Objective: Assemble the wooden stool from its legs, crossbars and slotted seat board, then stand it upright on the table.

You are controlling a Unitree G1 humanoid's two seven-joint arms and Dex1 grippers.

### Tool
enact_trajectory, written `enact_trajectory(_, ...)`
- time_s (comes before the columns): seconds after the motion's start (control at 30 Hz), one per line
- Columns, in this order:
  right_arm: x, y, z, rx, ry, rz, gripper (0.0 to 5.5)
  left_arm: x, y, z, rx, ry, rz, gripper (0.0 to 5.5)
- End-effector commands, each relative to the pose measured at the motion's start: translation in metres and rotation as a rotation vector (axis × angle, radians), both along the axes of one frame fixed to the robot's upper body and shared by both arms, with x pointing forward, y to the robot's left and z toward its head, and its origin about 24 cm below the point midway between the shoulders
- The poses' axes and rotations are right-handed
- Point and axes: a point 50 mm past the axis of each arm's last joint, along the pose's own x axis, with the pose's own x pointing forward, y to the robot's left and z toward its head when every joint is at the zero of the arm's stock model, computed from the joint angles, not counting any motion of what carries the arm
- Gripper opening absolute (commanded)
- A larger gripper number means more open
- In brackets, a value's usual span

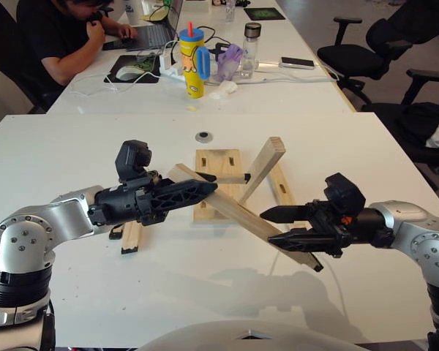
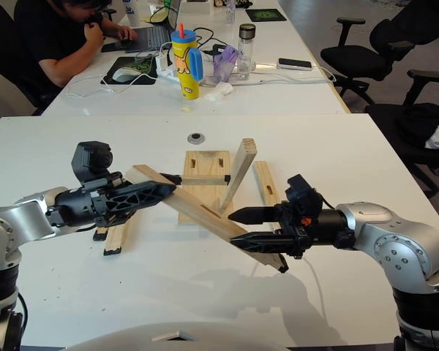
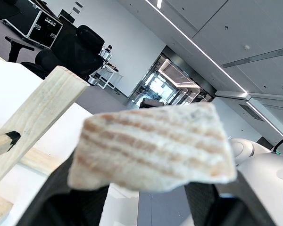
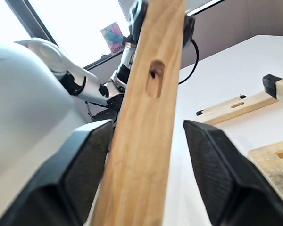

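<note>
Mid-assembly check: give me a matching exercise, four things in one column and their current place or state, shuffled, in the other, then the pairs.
1. long pale wooden leg
2. slotted wooden seat board
3. second wooden leg meeting the thin crossbar
4. right gripper

A. open, a finger on either side of the long leg
B. lying flat on the white table
C. one end clamped in the left gripper, slanting
D. tilted, rising over the seat board

Pairs: 1-C, 2-B, 3-D, 4-A

Open office; desks, swivel chairs [image 1: 366, 44], laptop [image 1: 150, 33] behind.
</note>
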Motion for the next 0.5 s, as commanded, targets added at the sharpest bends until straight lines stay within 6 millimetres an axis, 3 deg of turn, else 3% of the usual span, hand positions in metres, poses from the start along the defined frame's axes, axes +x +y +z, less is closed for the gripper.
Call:
enact_trajectory(0.03,0.01,-0.014,0.0,0.014,0.043,-0.109,3.44,0.001,0.02,-0.002,0.094,-0.001,0.047,2.02)
enact_trajectory(0.13,0.015,-0.007,-0.011,-0.041,0.048,-0.177,3.63,0.005,0.038,-0.002,0.167,-0.013,0.11,2.02)
enact_trajectory(0.33,0.017,0.03,-0.059,-0.121,0.12,-0.323,3.63,0.011,0.087,0.003,0.356,-0.052,0.222,2.02)
enact_trajectory(0.5,0.024,0.061,-0.083,-0.144,0.147,-0.439,3.63,0.023,0.117,0.018,0.432,-0.126,0.301,2.02)
